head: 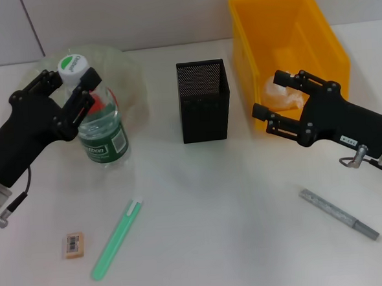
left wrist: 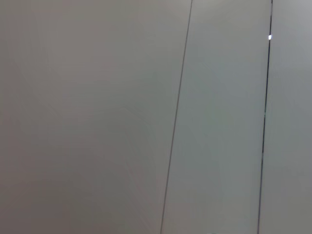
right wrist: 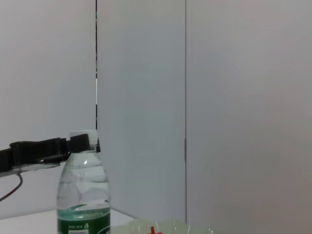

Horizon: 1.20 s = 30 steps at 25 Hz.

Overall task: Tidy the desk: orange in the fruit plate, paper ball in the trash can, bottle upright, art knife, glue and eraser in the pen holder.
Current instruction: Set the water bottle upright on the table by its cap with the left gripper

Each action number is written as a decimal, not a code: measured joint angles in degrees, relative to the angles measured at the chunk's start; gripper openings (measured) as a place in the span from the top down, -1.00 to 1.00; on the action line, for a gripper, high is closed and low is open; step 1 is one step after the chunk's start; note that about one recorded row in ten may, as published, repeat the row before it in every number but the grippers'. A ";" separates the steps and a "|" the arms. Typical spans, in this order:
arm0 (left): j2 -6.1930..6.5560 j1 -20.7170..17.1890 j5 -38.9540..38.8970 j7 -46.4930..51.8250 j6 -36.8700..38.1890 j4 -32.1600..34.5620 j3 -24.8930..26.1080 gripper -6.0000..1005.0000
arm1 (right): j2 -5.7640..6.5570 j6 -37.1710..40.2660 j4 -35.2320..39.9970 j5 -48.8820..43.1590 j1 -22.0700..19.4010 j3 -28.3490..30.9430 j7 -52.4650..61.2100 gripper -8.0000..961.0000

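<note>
In the head view the left gripper [head: 71, 85] stands at the neck of the clear plastic water bottle [head: 99, 122], its black fingers clamped on it from either side just under the white cap [head: 73, 64]; the bottle stands upright, its long axis vertical, with a green label round its body. It sits in front of the translucent fruit plate [head: 130, 75], through which something red-orange shows behind the bottle, likely the orange. The right gripper [head: 281, 104] hovers at the near wall of the yellow bin [head: 327, 40], jaws apart and holding nothing, with the crumpled paper ball [head: 280, 93] lying inside the bin just behind its fingers. The black mesh pen holder [head: 203, 100] stands between the 2 arms. 3 things lie flat on the white desk [head: 221, 212]: the tan eraser [head: 73, 245] and the green glue stick [head: 116, 239], its long axis slanting away from the robot, both nearer the left arm, and the grey art knife [head: 338, 213], slanting too, close under the right arm. The left wrist view shows only a pale panelled wall [left wrist: 97, 117]. The right wrist view shows the bottle upright, glossy and ribbed, with the left gripper's fingers level with its cap.
</note>
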<state>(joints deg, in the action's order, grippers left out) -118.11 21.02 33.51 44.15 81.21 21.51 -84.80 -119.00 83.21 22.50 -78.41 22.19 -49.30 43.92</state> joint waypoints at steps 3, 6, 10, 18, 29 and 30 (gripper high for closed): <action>-0.03 -0.26 -0.01 -0.38 0.00 -0.48 0.59 -0.06 | 0.00 0.03 0.28 0.00 -0.05 0.44 0.15 -0.59; -0.06 -0.50 0.02 -0.70 0.00 -1.24 0.72 -0.06 | 0.00 0.08 0.42 0.00 -0.05 0.72 0.17 -0.60; -0.08 -0.96 -0.13 -1.57 0.00 -1.95 1.08 -0.07 | 0.00 0.12 1.23 0.00 -0.05 0.83 1.09 -0.59; -0.17 -2.31 -0.14 -3.04 0.00 -2.28 3.12 -0.07 | 0.00 0.12 1.79 0.01 -0.13 0.88 1.85 -0.59; -0.34 -2.36 -0.22 -5.09 0.00 -4.36 5.29 -0.08 | -0.07 0.04 2.37 0.01 -0.13 0.88 2.39 -0.59; -0.36 -2.30 -0.26 -5.27 0.00 -4.69 5.54 -0.08 | -0.08 0.03 2.37 0.01 -0.09 0.87 2.39 -0.59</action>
<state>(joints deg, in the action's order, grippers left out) -118.47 18.72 33.25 38.88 81.21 16.83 -79.26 -119.08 83.24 24.87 -78.39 22.10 -48.43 46.31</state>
